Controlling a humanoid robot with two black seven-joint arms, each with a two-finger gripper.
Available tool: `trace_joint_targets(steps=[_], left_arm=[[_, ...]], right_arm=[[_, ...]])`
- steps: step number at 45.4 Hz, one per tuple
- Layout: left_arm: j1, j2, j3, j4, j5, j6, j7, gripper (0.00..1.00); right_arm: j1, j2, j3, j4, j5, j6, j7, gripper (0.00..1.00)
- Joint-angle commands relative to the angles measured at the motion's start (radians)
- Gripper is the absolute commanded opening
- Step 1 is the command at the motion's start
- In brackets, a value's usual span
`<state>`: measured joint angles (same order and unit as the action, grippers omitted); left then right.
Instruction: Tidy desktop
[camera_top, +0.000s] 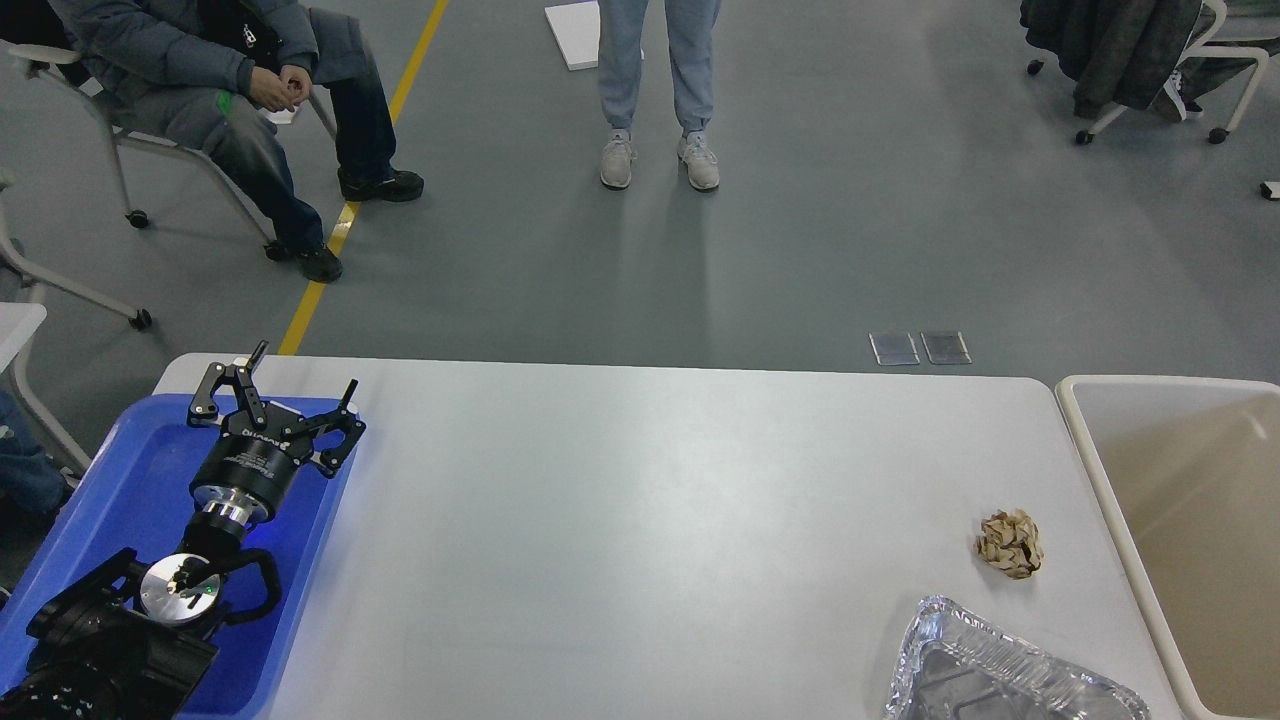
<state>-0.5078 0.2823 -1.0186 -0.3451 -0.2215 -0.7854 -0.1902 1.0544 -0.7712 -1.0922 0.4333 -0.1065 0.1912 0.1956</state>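
The desktop (620, 520) is a large white-grey tabletop filling the lower half of the head view. On it, at the right, lies a crumpled brown paper ball (1010, 543). A crumpled silver foil tray (1000, 670) sits at the front right edge. My left gripper (305, 368) is open and empty, its fingers spread above the far end of the blue plastic tray (120, 500) at the left. My right arm and gripper are out of view.
A beige rectangular bin (1180, 520) stands against the desktop's right edge. Beyond the table, one person stands (660, 100) and another sits on a chair (250, 100) at the far left. A chair on castors (1150, 60) is at far right.
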Motion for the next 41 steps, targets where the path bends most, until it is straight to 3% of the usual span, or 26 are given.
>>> trace_joint_targets(steps=[1, 22, 24, 28, 41], left_arm=[[0.0, 0.0, 0.0, 0.0, -0.001, 0.0, 0.0, 1.0], [0.0, 0.0, 0.002, 0.0, 0.001, 0.0, 0.0, 1.0], [0.0, 0.0, 0.002, 0.0, -0.001, 0.0, 0.0, 1.0], [0.0, 0.0, 0.0, 0.0, -0.001, 0.0, 0.0, 1.0], [0.0, 0.0, 0.0, 0.0, 0.001, 0.0, 0.0, 1.0]], right_arm=[[-0.128, 0.082, 0.101, -0.011, 0.017, -0.114, -0.036, 0.0], [-0.202, 0.159, 0.143, -0.076, 0.017, -0.131, -0.054, 0.02], [-0.202, 0.158, 0.144, -0.076, 0.017, -0.131, -0.054, 0.09], [-0.202, 0.158, 0.144, -0.074, 0.013, -0.131, -0.054, 0.14], [-0.202, 0.15, 0.187, -0.074, 0.001, -0.174, -0.053, 0.69]])
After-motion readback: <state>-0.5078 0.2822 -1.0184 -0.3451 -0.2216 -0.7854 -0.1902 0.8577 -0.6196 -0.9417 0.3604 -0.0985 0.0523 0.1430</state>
